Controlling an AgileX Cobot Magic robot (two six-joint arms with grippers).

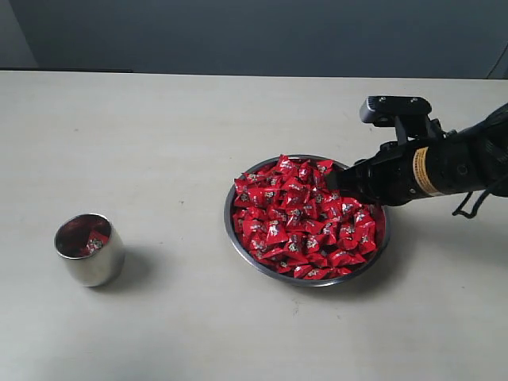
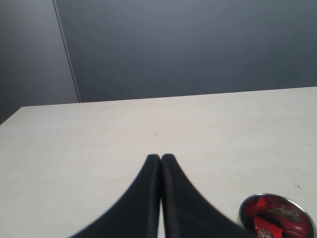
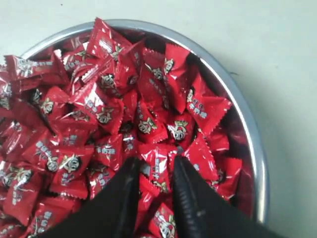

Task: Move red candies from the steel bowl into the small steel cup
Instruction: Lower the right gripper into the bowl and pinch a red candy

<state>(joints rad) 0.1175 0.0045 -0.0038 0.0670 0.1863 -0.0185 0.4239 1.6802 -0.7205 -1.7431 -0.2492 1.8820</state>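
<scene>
right hand [image 3: 154, 166] over heaped red candies [image 3: 99, 99], steel bowl [image 3: 250, 124] rim near

The right arm [image 1: 468, 155] reaches in from the right edge, black, with a yellow band round its wrist, stretched low and nearly level. Its tool [image 1: 340, 184] points left and slightly down. In the right wrist view its two black fingers [image 3: 188, 188] stand a little apart with a candy [image 3: 156, 166] between the tips; whether they pinch it does not show. The left tool [image 2: 161, 158] has its jaws pressed together, tips touching.
</scene>
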